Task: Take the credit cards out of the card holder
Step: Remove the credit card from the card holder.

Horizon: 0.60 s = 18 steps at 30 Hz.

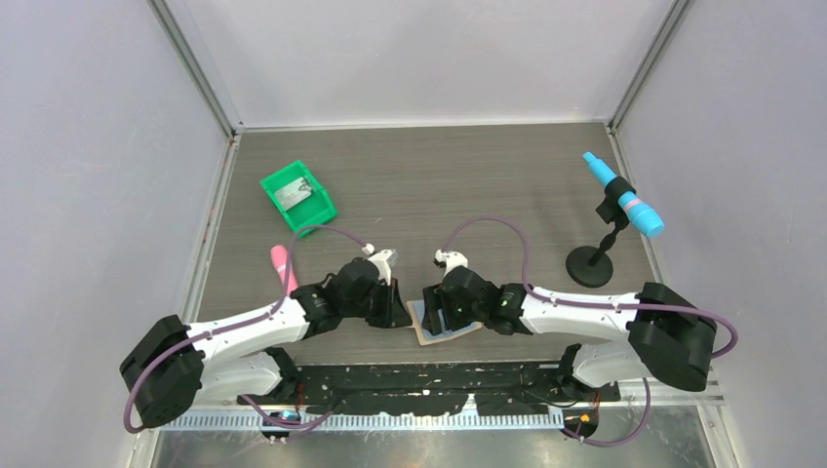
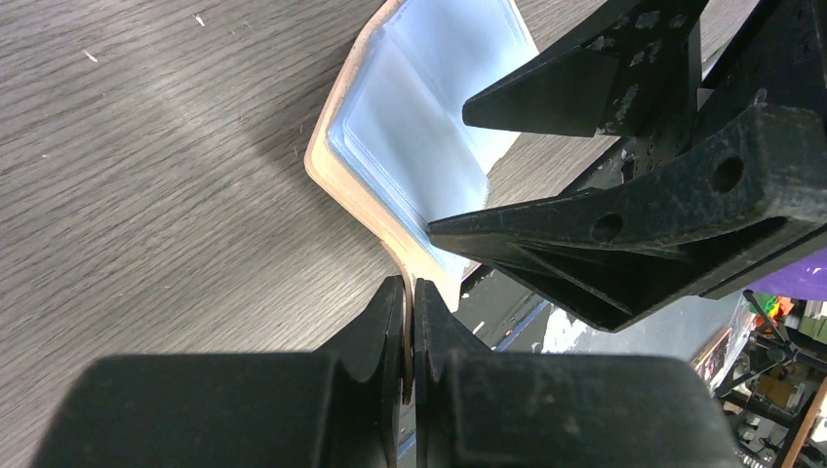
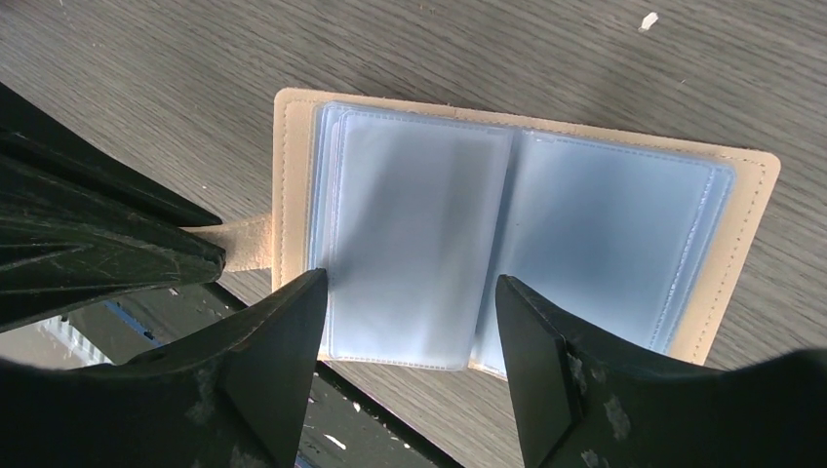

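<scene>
The tan card holder [image 1: 444, 331] lies open at the table's near edge, its pale blue sleeves [image 3: 419, 224] facing up. It also shows in the left wrist view [image 2: 410, 136]. My left gripper [image 2: 411, 292] is shut on the holder's strap tab [image 3: 244, 242] at its left edge, seen from above [image 1: 400, 314]. My right gripper [image 3: 410, 292] is open just above the holder's near edge, straddling the left sleeve, and shows from above [image 1: 446, 304]. I cannot tell any credit card apart from the sleeves.
A green plastic bin [image 1: 297, 195] with a pale flat thing in it stands at the back left. A pink object [image 1: 283, 266] lies by the left arm. A blue tool on a black stand [image 1: 624, 205] is at the right. The table drops off right beside the holder.
</scene>
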Each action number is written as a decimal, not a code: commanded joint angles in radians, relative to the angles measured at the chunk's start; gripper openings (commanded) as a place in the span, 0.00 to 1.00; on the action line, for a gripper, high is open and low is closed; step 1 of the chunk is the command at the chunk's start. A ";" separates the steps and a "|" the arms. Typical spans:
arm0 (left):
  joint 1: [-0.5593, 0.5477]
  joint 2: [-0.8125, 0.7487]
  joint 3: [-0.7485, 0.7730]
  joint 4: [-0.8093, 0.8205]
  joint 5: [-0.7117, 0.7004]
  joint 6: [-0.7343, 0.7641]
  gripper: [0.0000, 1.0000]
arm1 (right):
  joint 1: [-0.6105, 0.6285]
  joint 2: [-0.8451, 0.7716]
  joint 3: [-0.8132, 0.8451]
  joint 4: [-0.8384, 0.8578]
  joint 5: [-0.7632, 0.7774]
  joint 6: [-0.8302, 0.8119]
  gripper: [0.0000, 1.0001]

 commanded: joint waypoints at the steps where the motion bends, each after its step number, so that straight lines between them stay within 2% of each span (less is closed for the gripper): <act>1: -0.004 -0.019 0.013 0.007 -0.005 0.007 0.00 | 0.012 0.003 -0.001 0.012 0.024 0.007 0.71; 9: -0.004 -0.032 0.012 -0.007 -0.013 0.010 0.00 | 0.023 -0.044 0.025 -0.134 0.186 0.006 0.67; 18: -0.004 -0.028 0.008 -0.014 -0.023 0.013 0.00 | 0.023 -0.134 0.034 -0.225 0.268 -0.003 0.66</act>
